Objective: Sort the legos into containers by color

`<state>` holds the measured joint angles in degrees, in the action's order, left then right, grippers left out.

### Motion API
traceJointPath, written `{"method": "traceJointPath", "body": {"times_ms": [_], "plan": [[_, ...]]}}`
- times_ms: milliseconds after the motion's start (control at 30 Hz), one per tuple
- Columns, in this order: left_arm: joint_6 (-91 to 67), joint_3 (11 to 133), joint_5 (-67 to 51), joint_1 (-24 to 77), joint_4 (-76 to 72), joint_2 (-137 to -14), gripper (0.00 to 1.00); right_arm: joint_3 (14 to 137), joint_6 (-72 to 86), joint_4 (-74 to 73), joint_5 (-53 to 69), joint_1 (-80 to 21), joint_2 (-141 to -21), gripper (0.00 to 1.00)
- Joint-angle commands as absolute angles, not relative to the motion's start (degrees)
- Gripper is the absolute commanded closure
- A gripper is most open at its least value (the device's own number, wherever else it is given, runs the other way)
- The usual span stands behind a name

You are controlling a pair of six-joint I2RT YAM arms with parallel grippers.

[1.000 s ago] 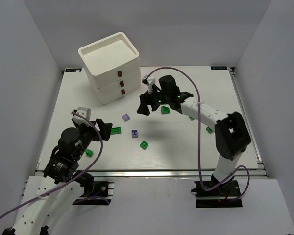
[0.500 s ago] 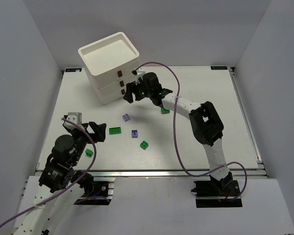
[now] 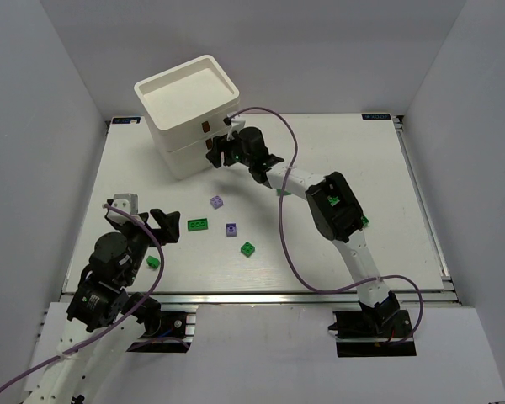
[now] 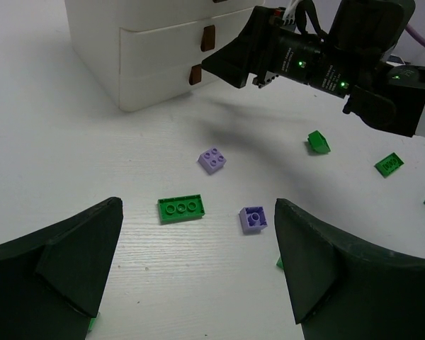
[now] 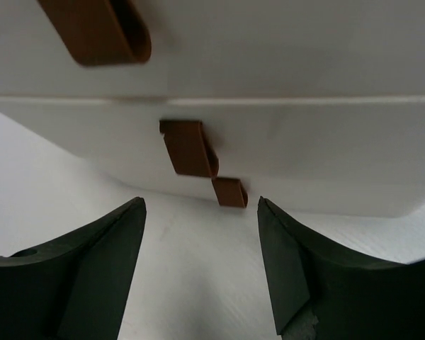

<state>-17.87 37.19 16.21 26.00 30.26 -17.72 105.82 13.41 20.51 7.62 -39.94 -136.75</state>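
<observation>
The white stacked drawer unit (image 3: 189, 114) stands at the far left, its drawers shut, with brown handles (image 5: 189, 147) down its front corner. My right gripper (image 3: 215, 156) is open and empty, just in front of the lower handles; in the right wrist view (image 5: 200, 207) the lowest handle (image 5: 230, 192) sits just above the gap. My left gripper (image 3: 160, 223) is open and empty above the table's near left. Ahead of it (image 4: 198, 234) lie a green flat brick (image 4: 180, 209) and two purple bricks (image 4: 212, 160) (image 4: 253, 219). More green bricks (image 3: 248, 248) (image 3: 152, 263) lie nearby.
Other green bricks lie to the right (image 4: 317, 142) (image 4: 389, 164) and near the right arm's elbow (image 3: 364, 222). The right arm stretches across the table's middle from its base at the near right. The unit's tray top (image 3: 189, 84) holds nothing visible.
My right gripper has swung left from the table's middle to the drawer unit's front. My left gripper has drawn back a little toward the near left.
</observation>
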Motion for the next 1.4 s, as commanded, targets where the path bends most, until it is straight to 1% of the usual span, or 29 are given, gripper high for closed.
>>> {"method": "traceJointPath", "body": {"times_ms": [0, 267, 533, 633, 733, 767, 1033, 1100, 1133, 1167, 1233, 1267, 1367], "plan": [[-18.3, 37.2, 17.3, 26.2, 31.1, -17.2, 0.03, 110.8, 14.3, 25.8, 4.8, -40.3, -137.5, 0.31], [-18.3, 37.2, 17.4, 26.2, 31.1, -16.9, 0.03, 115.2, 15.1, 26.0, 0.3, -41.0, -140.5, 0.34], [-18.3, 37.1, 17.6, 26.2, 31.2, -16.8, 0.03, 116.4, 14.5, 26.3, -1.4, -41.6, -142.2, 0.36], [-18.4, 37.2, 17.7, 26.2, 31.1, -16.6, 0.03, 116.3, 14.1, 26.7, -1.4, -41.5, -142.4, 0.39], [-18.5, 37.1, 17.8, 26.2, 31.1, -16.7, 0.03, 116.5, 13.6, 27.2, -1.3, -41.5, -142.6, 0.46], [-18.4, 37.1, 17.8, 26.2, 31.2, -16.6, 0.03, 116.2, 13.4, 27.6, -1.1, -41.4, -142.6, 0.49], [-18.5, 37.1, 17.9, 26.2, 31.2, -16.7, 0.03, 115.4, 11.5, 29.4, -0.5, -41.4, -142.3, 0.65], [-18.5, 37.1, 17.9, 26.2, 31.2, -16.6, 0.02, 115.1, 11.3, 29.5, 1.5, -41.3, -141.9, 0.74], [-18.5, 37.1, 17.8, 26.2, 31.2, -16.6, 0.02, 114.9, 11.1, 29.5, 1.5, -41.3, -141.8, 0.74], [-18.5, 37.1, 17.9, 26.2, 31.2, -16.7, 0.03, 114.7, 11.0, 29.5, 1.8, -41.3, -141.6, 0.78], [-18.5, 37.1, 17.9, 26.2, 31.2, -16.4, 0.03, 113.9, 10.6, 29.5, 2.0, -41.0, -141.0, 0.82], [-18.5, 37.1, 17.9, 26.2, 31.2, -16.4, 0.02, 113.6, 10.5, 29.6, 2.2, -41.2, -140.6, 0.88], [-18.5, 37.1, 18.0, 26.2, 31.2, -16.3, 0.02, 111.5, 10.3, 29.7, 2.4, -41.0, -139.6, 0.95]]}}
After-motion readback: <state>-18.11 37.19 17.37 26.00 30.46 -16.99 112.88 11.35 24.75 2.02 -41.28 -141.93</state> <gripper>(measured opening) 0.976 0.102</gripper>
